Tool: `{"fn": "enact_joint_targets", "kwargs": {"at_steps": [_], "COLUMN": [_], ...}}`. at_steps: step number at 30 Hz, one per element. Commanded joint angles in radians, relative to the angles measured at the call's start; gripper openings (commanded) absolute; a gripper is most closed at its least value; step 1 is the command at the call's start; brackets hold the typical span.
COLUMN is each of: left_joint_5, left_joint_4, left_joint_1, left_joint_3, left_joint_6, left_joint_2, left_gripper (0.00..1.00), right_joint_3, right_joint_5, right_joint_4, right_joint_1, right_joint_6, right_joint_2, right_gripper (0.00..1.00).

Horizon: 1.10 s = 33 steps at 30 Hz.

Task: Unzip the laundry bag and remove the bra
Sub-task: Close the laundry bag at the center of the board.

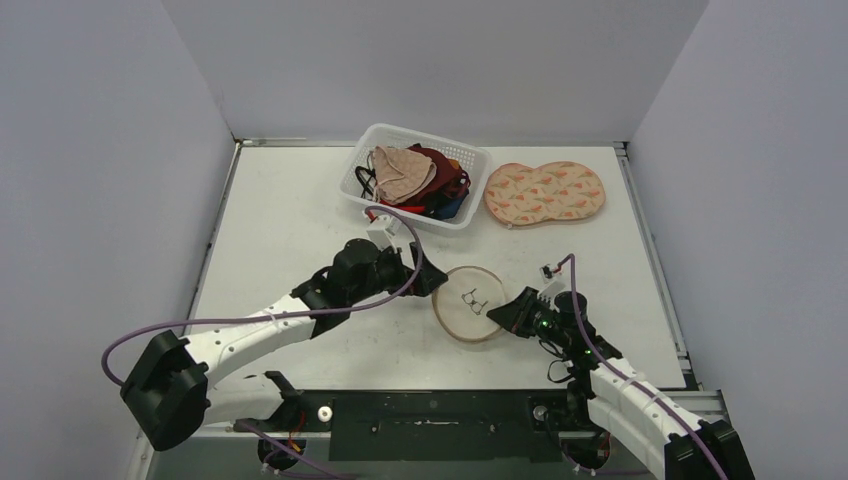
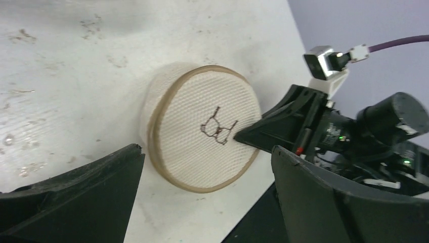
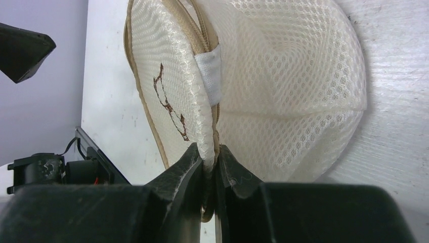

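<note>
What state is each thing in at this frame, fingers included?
laundry bag: zip looks closed, rim pinched.
right gripper: fingers shut on the laundry bag's rim.
left gripper: fingers open, holding nothing.
white basket: filled with mixed cloth items.
peach patterned pouch: lying flat, untouched.

Bright even light, soft shadows, mostly sharp.

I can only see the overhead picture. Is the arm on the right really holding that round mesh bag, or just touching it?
Observer: Holding. Its wrist camera shows the right jaws pinched shut on the bag at its tan rim.
Operator: And the other arm?
Observer: Its wrist camera shows the left jaws wide open, the bag ahead between them, ungripped.
Operator: Is it unzipped?
Observer: Cannot tell; up close, a white tab crosses the seam between its mesh halves.
</note>
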Motion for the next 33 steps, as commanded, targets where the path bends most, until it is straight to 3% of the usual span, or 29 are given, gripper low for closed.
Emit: {"fn": "enact_joint_targets", "kwargs": {"at_steps": [1,9,23,27,33], "left_joint_5": [-0.082,0.000,0.095,0.132,0.156], "left_joint_4": [-0.175,-0.112,0.028,0.059,0.154], "left_joint_1": [0.000,-0.002,-0.002,0.001,0.000], "left_joint_3": [0.067,0.105,0.142,0.132,0.048], "left_joint_6": [0.162,0.191,0.283,0.286,0.222], "left_joint_2": [0.031,0.193,0.354,0.393,0.339], "left_gripper": [0.96,1.00,0.74,0.59,0.22], "right_joint_3": [0.053,0.067,0.055,0.058,0.078], "right_joint_5": [0.016,-0.006,-0.083,-0.108,-0.123], "right_joint_4": [0.000,-0.005,0.042,0.046,0.011], "right_joint_1": [0.004,0.004,0.004,0.004,0.004], "right_joint_6": [-0.046,-0.067,-0.071,-0.072,-0.083], "right_joint_2": [-0.003,0.018,0.053,0.056,0.035], "right_gripper": [0.05,0.05,0.05,0.05,0.05]}}
